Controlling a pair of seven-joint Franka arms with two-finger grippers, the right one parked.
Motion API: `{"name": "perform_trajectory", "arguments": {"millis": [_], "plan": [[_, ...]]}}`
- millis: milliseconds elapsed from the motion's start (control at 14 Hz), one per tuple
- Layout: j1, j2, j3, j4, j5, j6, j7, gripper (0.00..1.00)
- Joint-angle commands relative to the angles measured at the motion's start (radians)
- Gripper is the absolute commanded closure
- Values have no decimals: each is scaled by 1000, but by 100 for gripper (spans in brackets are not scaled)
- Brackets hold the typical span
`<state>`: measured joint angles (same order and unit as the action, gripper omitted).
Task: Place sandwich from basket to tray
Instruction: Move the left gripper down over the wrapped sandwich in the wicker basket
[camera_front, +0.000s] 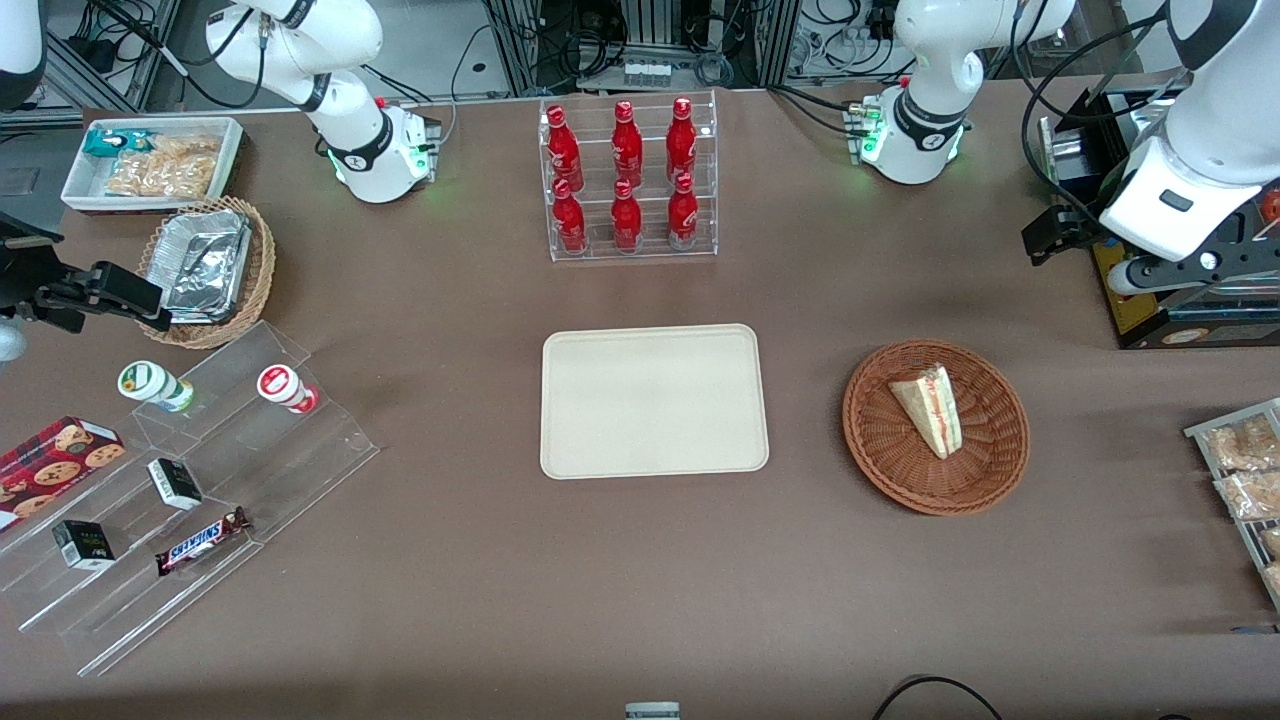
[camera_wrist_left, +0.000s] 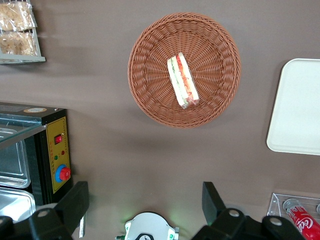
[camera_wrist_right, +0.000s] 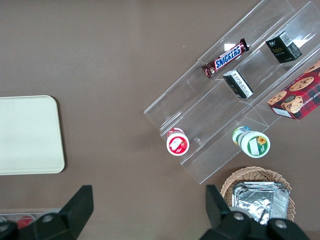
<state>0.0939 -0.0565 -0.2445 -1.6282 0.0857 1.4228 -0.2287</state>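
Sandwich (camera_front: 929, 408): wrapped wedge lying in the basket (camera_front: 880, 450), beside the bare tray (camera_front: 654, 400) on the table (camera_front: 500, 580). Snickers bar (camera_front: 201, 540): on a clear stepped stand toward the parked arm's end. Gripper (camera_wrist_left: 145, 202): jaws spread wide, holding nothing, high above the table.

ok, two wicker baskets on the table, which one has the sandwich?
The reddish-brown basket beside the tray holds the sandwich. The tan basket holds foil containers. The gripper is open, well above the table.
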Motion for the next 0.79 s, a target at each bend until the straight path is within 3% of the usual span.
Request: {"name": "perform_trajectory", "arguments": {"millis": [0,429,714], "plan": [[20,18,-19,19,-1,-2,5,0],[26,60,-15,-44,-9,60,3,0],[27,63,-12,-252,-7,233,-8,0]]}}
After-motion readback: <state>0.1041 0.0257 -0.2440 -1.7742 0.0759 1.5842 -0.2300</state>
